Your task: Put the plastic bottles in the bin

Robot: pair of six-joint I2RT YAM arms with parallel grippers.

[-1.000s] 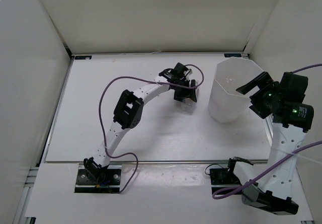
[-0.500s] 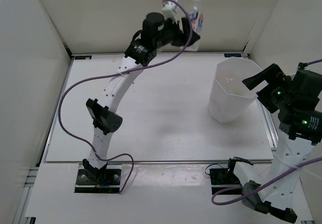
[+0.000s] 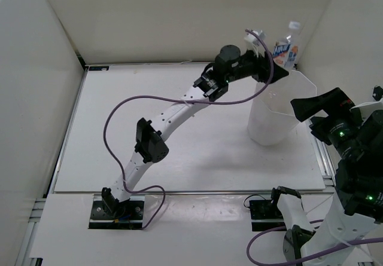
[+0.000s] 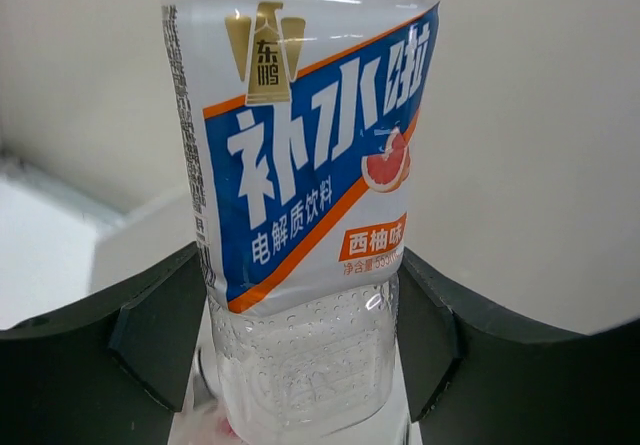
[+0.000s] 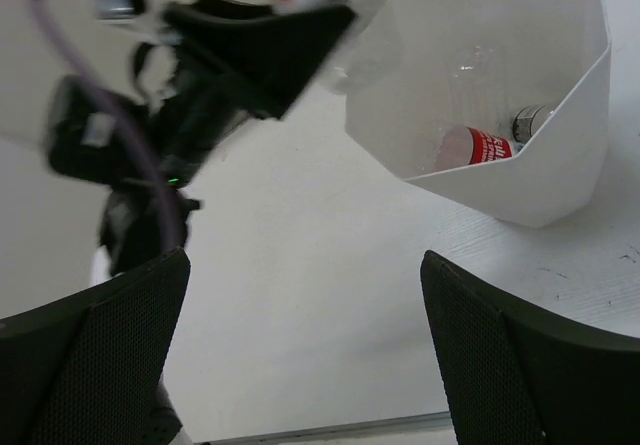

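Observation:
My left gripper [image 3: 276, 67] is shut on a clear bottle [image 3: 286, 46] with a white cap and a white, blue and orange label. It holds the bottle upright above the far rim of the white bin [image 3: 270, 125]. In the left wrist view the bottle [image 4: 300, 215] fills the frame between my black fingers [image 4: 150, 330]. My right gripper [image 3: 317, 113] is open and empty, raised at the bin's right side. In the right wrist view the bin [image 5: 520, 185] holds a red-labelled bottle [image 5: 478, 148] and another bottle whose dark cap [image 5: 528, 123] shows.
White walls close in the table [image 3: 167, 128] at the back and both sides. The bin stands at the far right of the table. Purple cables trail along both arms.
My left arm has swung right with the bottle, from above the back wall's middle to over the bin's far rim. My right arm has risen and drawn back from the bin.

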